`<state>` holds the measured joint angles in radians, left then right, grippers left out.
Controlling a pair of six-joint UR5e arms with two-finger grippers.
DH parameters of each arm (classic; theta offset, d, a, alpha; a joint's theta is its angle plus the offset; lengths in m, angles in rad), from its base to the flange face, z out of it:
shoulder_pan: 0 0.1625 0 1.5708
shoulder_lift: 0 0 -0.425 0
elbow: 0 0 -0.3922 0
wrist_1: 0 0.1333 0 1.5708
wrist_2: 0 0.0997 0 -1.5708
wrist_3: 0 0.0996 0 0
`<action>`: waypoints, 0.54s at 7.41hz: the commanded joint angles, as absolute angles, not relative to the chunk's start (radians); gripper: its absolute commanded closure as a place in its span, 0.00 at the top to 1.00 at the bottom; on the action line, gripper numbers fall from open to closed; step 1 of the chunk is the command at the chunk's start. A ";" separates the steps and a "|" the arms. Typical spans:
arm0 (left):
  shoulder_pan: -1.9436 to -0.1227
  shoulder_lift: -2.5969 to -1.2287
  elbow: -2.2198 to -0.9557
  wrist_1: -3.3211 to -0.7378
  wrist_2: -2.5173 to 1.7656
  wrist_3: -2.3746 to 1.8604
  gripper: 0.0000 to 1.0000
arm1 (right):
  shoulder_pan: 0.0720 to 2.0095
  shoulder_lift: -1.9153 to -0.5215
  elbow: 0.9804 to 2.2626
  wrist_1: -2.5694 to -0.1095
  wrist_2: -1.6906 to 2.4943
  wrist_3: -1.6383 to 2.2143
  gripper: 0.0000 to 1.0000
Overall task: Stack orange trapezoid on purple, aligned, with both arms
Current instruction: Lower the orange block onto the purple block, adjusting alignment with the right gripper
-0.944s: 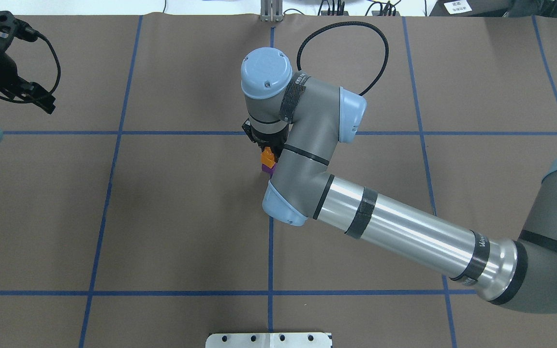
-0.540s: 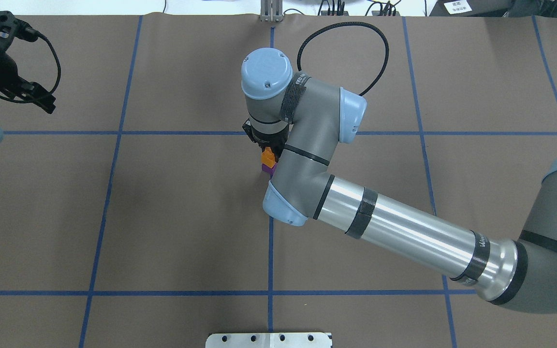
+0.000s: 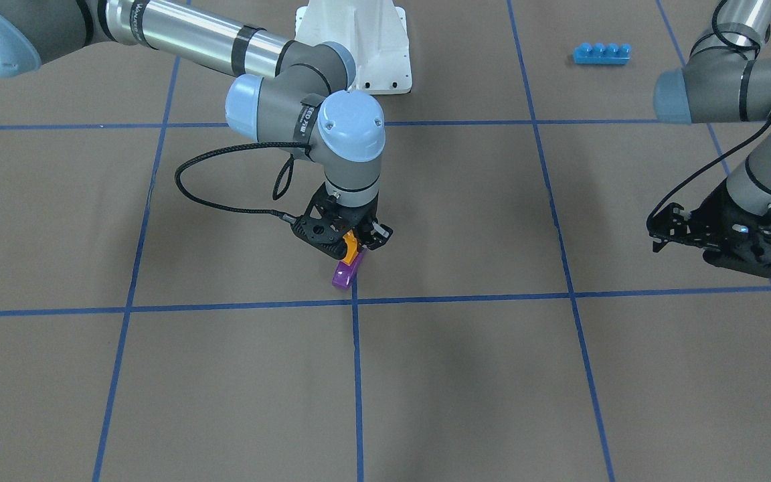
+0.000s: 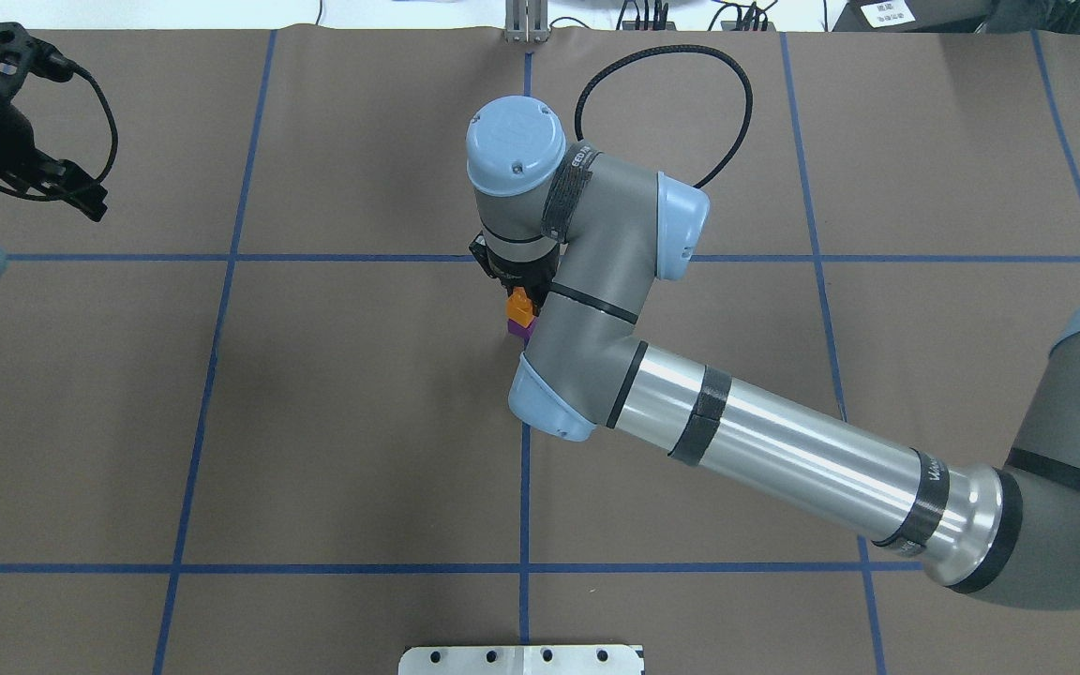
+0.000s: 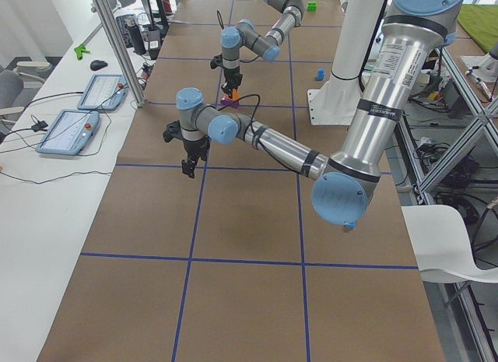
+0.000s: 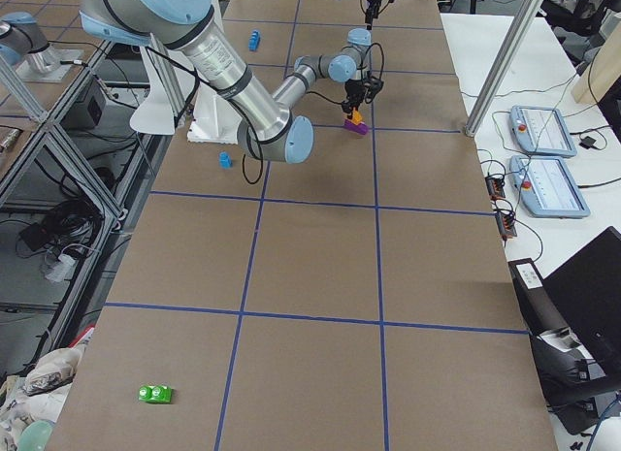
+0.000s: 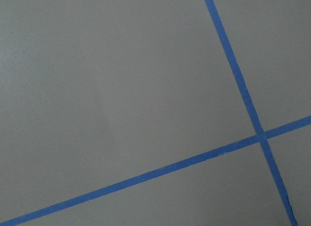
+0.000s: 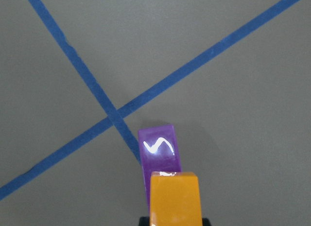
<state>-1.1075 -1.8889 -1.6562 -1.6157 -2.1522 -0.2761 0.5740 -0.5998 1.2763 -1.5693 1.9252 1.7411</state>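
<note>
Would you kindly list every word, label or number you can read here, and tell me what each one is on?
"EED...": wrist band of the right arm; the rest is blurred.
"Wav...": elbow-end band of the same arm; only the start reads, and not with certainty.
White label beyond the table's far edge: print too small to read.
Orange trapezoid and purple brick: no text.
</note>
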 commanded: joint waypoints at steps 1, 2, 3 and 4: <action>-1.108 -1.890 -1.651 -1.617 -2.152 -0.276 1.00 | 0.571 -0.600 1.276 -1.569 1.925 1.740 0.00; -1.108 -1.890 -1.652 -1.617 -2.152 -0.276 1.00 | 0.566 -0.600 1.275 -1.569 1.915 1.740 0.00; -1.108 -1.890 -1.652 -1.617 -2.152 -0.276 1.00 | 0.563 -0.603 1.273 -1.550 1.911 1.741 0.00; -1.108 -1.891 -1.652 -1.617 -2.152 -0.276 1.00 | 0.561 -0.604 1.255 -1.524 1.911 1.743 0.00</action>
<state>-1.1075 -1.8902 -1.6520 -1.6168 -2.1522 -0.2761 0.5643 -0.6021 1.2699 -1.5502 1.9137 1.7409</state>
